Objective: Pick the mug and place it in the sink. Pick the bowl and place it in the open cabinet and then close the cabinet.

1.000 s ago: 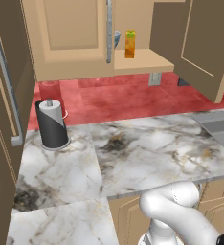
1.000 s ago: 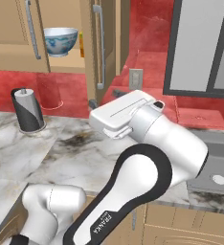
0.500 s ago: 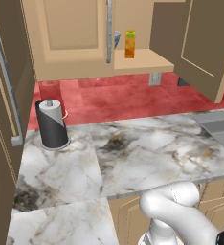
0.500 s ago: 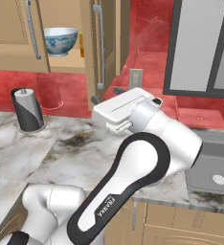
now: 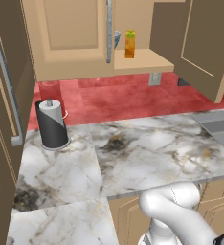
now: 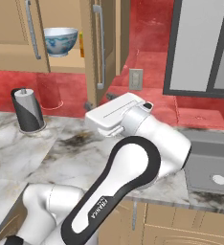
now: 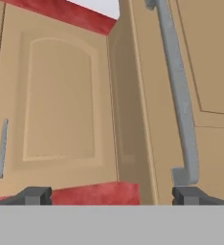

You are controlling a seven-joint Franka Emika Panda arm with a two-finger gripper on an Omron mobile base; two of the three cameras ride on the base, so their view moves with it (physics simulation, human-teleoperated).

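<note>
Up on the cabinet [image 6: 61, 67] shelf sits the bowl [image 6: 61, 41], behind the half-open door's edge and bar handle [image 7: 178, 95]. Below, the marble worktop [image 5: 147, 153] lies mostly bare past a paper-towel roll [image 5: 52, 123]. Beside that handle the pincer [image 7: 111, 195] gapes fully wide, gripping nothing.

A veined marble counter [image 5: 147, 158] carries a dark paper-towel holder [image 5: 52, 124] near its back left; the cabinet's shelf [image 5: 142, 61] bears the bowl [image 6: 61, 41] and an orange carton [image 5: 129, 44].
</note>
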